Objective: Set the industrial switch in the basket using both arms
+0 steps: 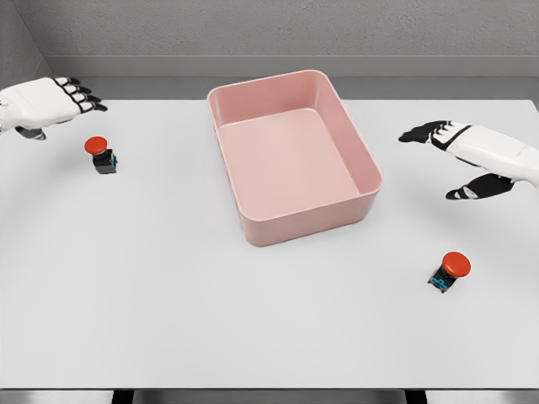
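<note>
Two red-capped switches lie on my bench, one toward each side, and neither is in the basket yet. Starting at the left, my left robot hand hovers near the bench's far left edge with its fingers extended and relaxed, holding nothing; the left switch sits just beside it, a little nearer to me, upright on its dark body with the red button on top. In the middle stands the pink basket, open and with nothing in it that I can see, turned slightly askew on the bench. To its right my right robot hand hangs above the bench with fingers spread and thumb apart from them, also holding nothing. The right switch lies nearer to me than that hand and well apart from it, tilted over (its blue-marked base points toward the lower left). I judge the step in hand to be the reach. To do it well I should bring each hand down over its own switch, close on the dark body rather than the slippery round cap, and angle my right wrist to match the tilt so the fingers do not knock that switch away.
</note>
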Action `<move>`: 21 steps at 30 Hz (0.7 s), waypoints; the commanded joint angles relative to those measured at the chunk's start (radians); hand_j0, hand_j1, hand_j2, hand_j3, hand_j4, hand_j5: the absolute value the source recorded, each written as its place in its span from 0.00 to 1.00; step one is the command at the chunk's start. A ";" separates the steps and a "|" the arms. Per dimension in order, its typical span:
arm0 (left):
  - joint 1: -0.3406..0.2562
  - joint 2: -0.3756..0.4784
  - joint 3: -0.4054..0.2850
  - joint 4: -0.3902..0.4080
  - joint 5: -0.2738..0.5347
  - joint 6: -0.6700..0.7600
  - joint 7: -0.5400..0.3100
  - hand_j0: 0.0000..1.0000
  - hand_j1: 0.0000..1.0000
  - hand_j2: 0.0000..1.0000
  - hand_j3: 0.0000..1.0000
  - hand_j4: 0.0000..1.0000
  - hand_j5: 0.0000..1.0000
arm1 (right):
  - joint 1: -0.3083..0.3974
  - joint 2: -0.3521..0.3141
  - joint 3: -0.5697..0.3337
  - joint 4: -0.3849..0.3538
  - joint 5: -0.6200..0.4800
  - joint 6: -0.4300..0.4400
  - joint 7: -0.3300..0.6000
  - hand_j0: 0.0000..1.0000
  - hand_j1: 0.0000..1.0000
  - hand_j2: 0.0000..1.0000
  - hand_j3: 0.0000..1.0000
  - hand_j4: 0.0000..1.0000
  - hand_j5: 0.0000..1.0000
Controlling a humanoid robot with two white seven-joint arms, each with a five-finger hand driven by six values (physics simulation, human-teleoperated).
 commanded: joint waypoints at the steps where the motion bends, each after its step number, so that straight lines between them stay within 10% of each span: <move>1: 0.000 -0.021 -0.085 0.017 0.102 0.000 -0.001 1.00 1.00 1.00 1.00 1.00 1.00 | 0.000 -0.002 -0.001 -0.002 -0.007 0.001 0.016 1.00 1.00 1.00 1.00 1.00 1.00; 21: 0.002 -0.041 -0.105 0.014 0.122 0.000 -0.001 1.00 1.00 1.00 1.00 1.00 1.00 | 0.215 -0.335 -0.008 -0.193 -0.004 0.001 0.079 1.00 1.00 1.00 1.00 1.00 1.00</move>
